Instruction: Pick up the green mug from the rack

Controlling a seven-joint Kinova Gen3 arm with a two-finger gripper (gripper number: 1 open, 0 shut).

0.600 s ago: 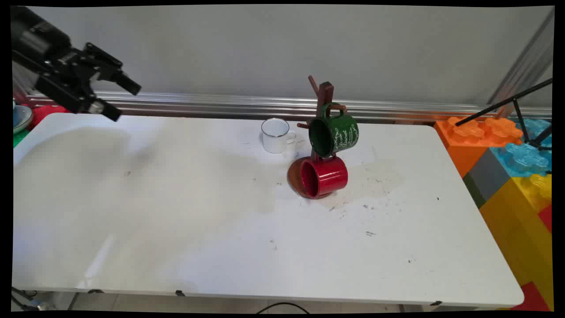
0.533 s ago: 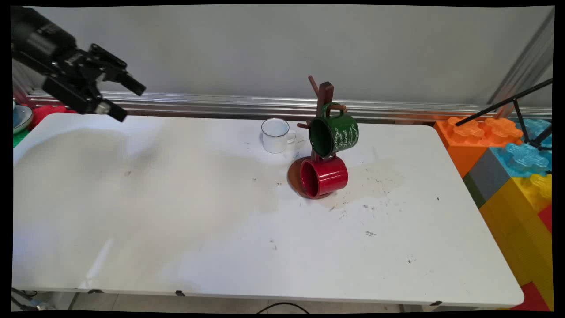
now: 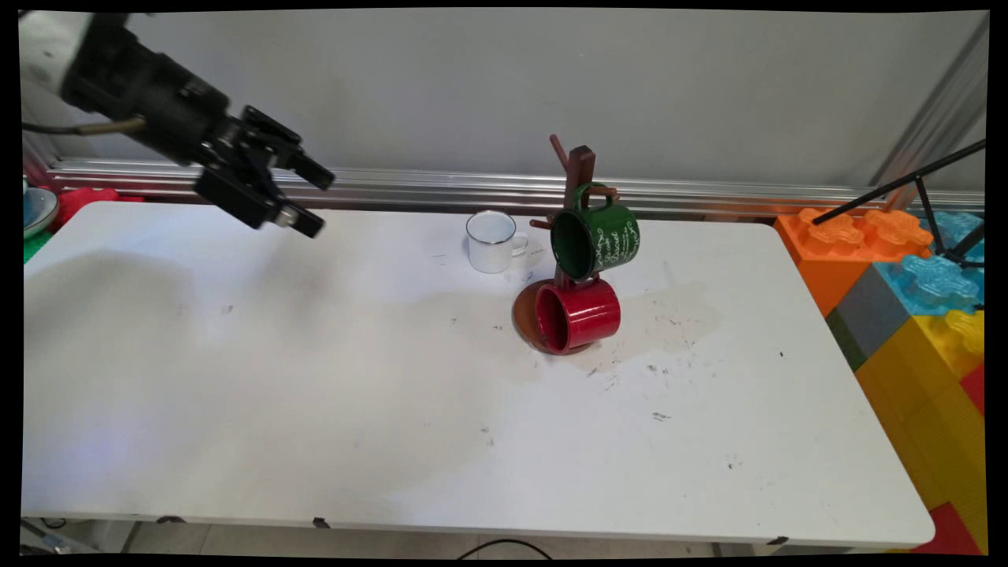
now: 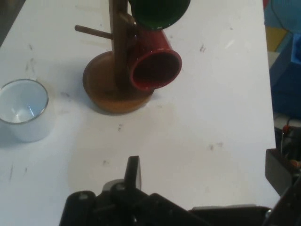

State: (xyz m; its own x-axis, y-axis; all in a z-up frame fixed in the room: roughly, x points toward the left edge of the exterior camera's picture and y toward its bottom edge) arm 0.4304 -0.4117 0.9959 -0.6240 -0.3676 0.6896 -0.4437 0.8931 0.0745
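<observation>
My black gripper (image 3: 317, 203) hangs open and empty above the table's far left part, pointing right toward the mugs. The nearest thing is a white enamel mug (image 3: 491, 242) standing upright, well to its right. Beyond it stands a brown wooden mug tree (image 3: 580, 169) with a green mug (image 3: 596, 240) hung on an upper peg and a red mug (image 3: 579, 315) on a lower one. In the hand view the white mug (image 4: 23, 109) is at the left, the tree's round base (image 4: 110, 92) and the red mug (image 4: 155, 66) are ahead, and the green mug (image 4: 159, 12) touches the top edge. The gripper (image 4: 207, 176) stands wide apart.
Large coloured toy blocks (image 3: 921, 299) stack up beyond the table's right edge, with a black stand (image 3: 906, 185) over them. An aluminium rail (image 3: 394, 185) runs along the wall behind the table (image 3: 315, 409). A bowl (image 3: 35, 209) and red things sit at the far left.
The gripper has swung to the right and slightly down, closer to the white mug. Its fingers stay open. The mugs and the tree have not moved.
</observation>
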